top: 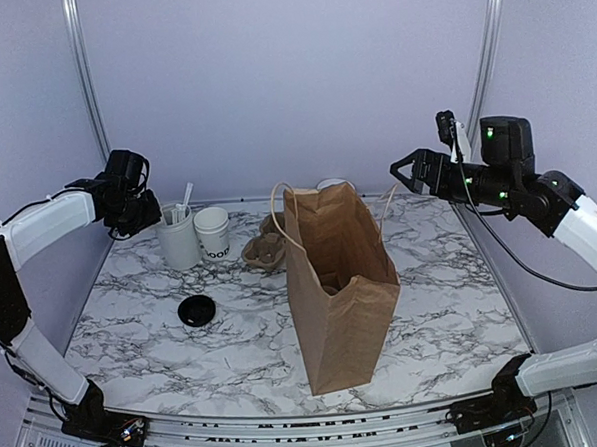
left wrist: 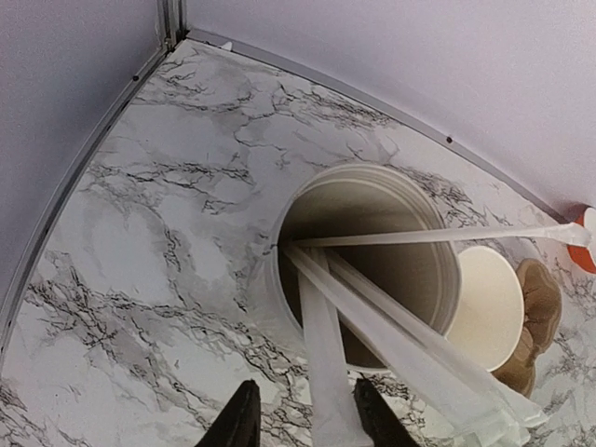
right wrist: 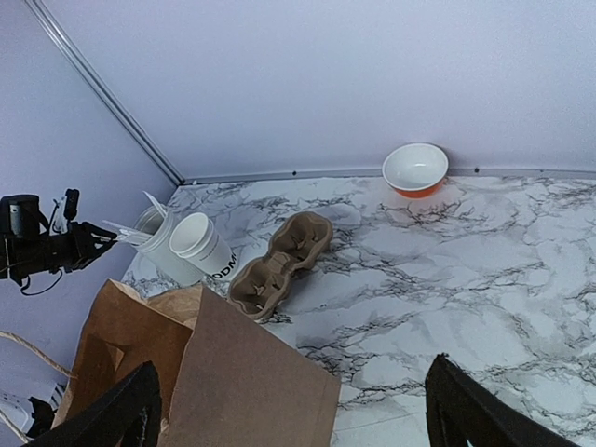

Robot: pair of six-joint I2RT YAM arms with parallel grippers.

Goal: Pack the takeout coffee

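Takeout coffee cup point(top: 212, 231) lidless, left of centre; stick point(left wrist: 312, 326) pickup seemingly underway, left gripper point(left wrist: 305, 391) hold unclear; right gripper point(right wrist: 293, 365) spread wide; firmer pinch needed.

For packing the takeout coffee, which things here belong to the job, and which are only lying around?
Belong to the job:
- paper cup, without its lid
- black lid, lying apart from it
- brown paper bag, standing open
- white canister of sticks

Probably just lying about:
- pulp cup tray
- orange bowl

place: lab test cell — plain lilac walls point(top: 291, 74) | marble-print table point(top: 461, 275)
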